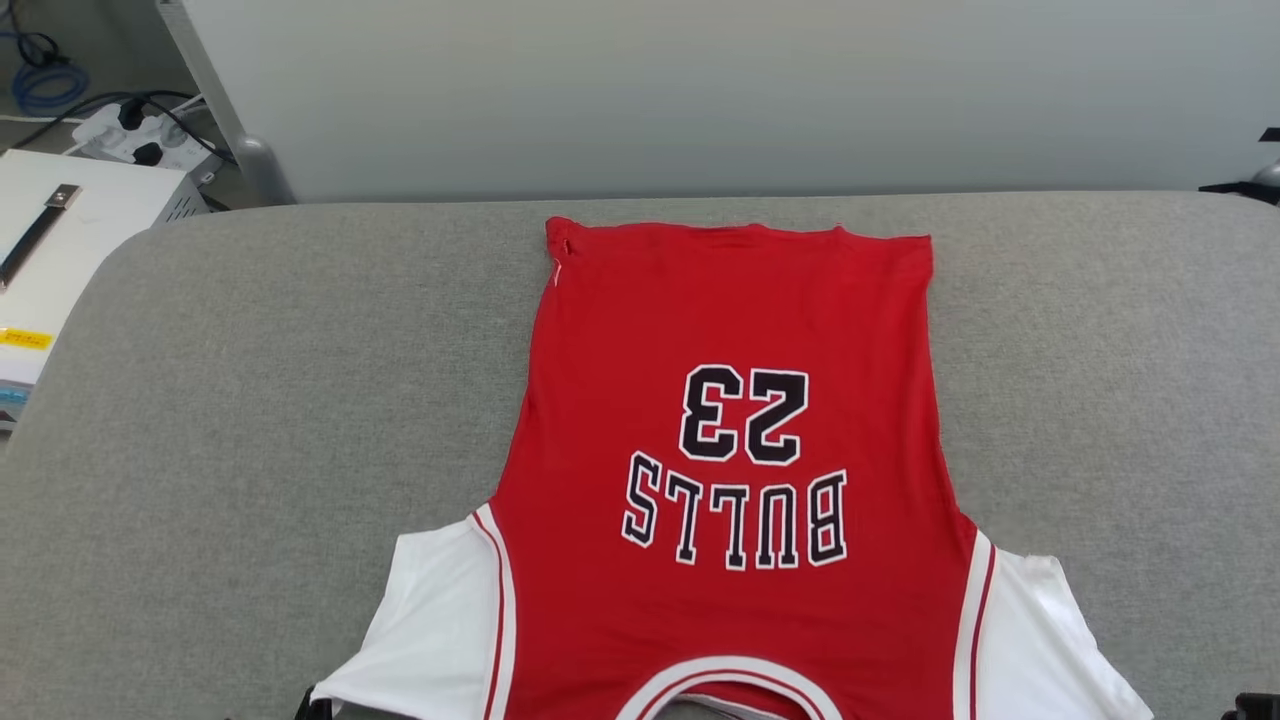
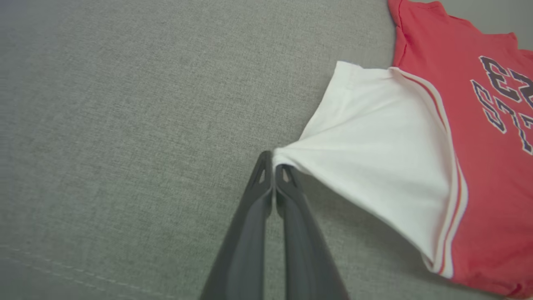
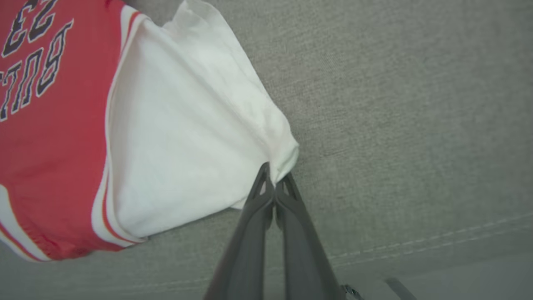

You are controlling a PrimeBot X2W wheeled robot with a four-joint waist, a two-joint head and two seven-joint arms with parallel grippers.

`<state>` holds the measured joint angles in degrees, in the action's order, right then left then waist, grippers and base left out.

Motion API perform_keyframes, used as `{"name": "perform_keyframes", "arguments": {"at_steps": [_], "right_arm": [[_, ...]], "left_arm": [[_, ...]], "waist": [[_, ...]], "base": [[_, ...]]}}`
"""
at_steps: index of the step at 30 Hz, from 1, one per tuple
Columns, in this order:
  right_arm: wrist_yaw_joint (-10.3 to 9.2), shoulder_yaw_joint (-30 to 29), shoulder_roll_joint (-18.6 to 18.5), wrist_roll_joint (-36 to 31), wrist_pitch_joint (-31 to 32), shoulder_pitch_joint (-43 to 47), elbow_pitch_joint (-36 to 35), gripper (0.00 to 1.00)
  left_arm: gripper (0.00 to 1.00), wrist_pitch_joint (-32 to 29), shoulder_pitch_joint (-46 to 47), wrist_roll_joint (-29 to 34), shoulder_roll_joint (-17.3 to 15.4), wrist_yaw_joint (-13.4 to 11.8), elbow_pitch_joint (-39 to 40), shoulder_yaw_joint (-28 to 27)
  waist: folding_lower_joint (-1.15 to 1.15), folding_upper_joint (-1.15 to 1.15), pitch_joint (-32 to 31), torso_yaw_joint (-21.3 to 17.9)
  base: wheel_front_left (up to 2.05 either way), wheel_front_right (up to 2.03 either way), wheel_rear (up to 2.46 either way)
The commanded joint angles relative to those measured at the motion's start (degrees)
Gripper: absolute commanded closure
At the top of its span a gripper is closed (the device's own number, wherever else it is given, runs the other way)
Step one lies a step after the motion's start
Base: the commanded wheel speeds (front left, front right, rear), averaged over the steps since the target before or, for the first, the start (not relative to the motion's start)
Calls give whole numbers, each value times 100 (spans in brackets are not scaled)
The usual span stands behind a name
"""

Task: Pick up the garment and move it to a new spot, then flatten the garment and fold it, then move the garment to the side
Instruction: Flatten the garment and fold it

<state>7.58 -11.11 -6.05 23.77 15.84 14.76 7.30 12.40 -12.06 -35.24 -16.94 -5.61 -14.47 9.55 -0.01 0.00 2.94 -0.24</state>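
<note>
Lying flat on the grey table [image 1: 250,400], the jersey [image 1: 730,320] is spread just right of the table's middle. Its hem points toward the table's far edge and its neck opening sits at the near edge, so the black "23" and "BULLS" read upside down in the head view. White panels fan out from both armholes toward the table's near edge. The left gripper [image 2: 273,166] has its jaws closed on the corner of the left white panel [image 2: 374,137], drawing the cloth to a point between the tips. The right gripper [image 3: 275,177] is likewise clamped on the corner of the right white panel [image 3: 179,125]. Off the table's far left corner sit a white box [image 1: 60,240] and a power strip [image 1: 140,135].
</note>
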Motion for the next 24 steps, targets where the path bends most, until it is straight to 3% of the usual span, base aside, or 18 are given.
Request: {"name": "perform_keyframes", "arguments": {"at_steps": [1, 2, 3, 5, 6, 15, 24], "right_arm": [[-9, -44, 8, -13, 61, 78, -58, 100], [-9, -13, 27, -6, 137, 118, -54, 96], [-9, 50, 29, 5, 203, 143, -52, 83], [-9, 164, 62, 212, 351, 141, -35, 21], [-9, 253, 38, 298, 390, 115, -69, 0], [-9, -61, -246, 281, -505, -919, -282, 0], [-9, -298, -737, -278, -690, -3234, 729, 0]], "left_arm": [[100, 24, -98, 41, -64, -62, 55, -2], [100, 28, -123, 60, -60, -72, 98, 21], [100, 17, -139, 45, -35, -70, 134, 38], [100, 13, -108, 57, 5, -67, 218, 88], [100, 21, -72, 91, 18, -65, 263, 126], [100, 52, 368, 338, 59, 29, 544, 411], [100, 142, 1091, 589, 268, 119, 915, 663]], "waist": [[1, 0, -40, 55], [1, 0, -55, 80], [1, 0, -62, 100], [1, 0, -67, 153], [1, 0, -67, 181], [1, 0, 20, 542], [1, 0, 885, 1044]], "base": [[0, 0, 0], [0, 0, 0], [0, 0, 0], [0, 0, 0], [0, 0, 0], [0, 0, 0], [0, 0, 0]]}}
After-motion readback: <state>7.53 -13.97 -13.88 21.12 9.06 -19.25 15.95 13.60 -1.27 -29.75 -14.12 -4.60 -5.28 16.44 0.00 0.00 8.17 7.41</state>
